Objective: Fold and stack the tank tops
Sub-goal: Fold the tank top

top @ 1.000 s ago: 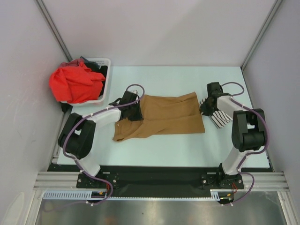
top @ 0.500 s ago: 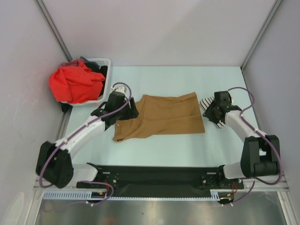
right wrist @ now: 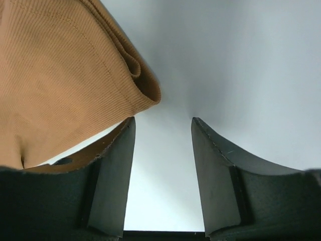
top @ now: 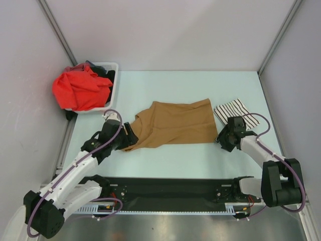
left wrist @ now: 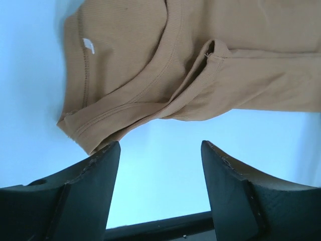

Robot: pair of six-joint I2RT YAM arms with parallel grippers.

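Both arms pulled back toward the near edge, left pincer (top: 129, 137) and right pincer (top: 223, 138) seen open and empty at either end of the tan-brown ribbed cloth tank top (top: 173, 125) laid flat mid-bench (top: 175, 160); only one layer may get caught at regrasp, skewing the fold.

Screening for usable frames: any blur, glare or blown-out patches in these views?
Top external: evenly lit, sharp, soft shadows only. Left wrist: plain tan-brown ribbed cloth tank top crisp, its upper-left edge clear against the bright table. Right wrist: weave sharp, no glare.
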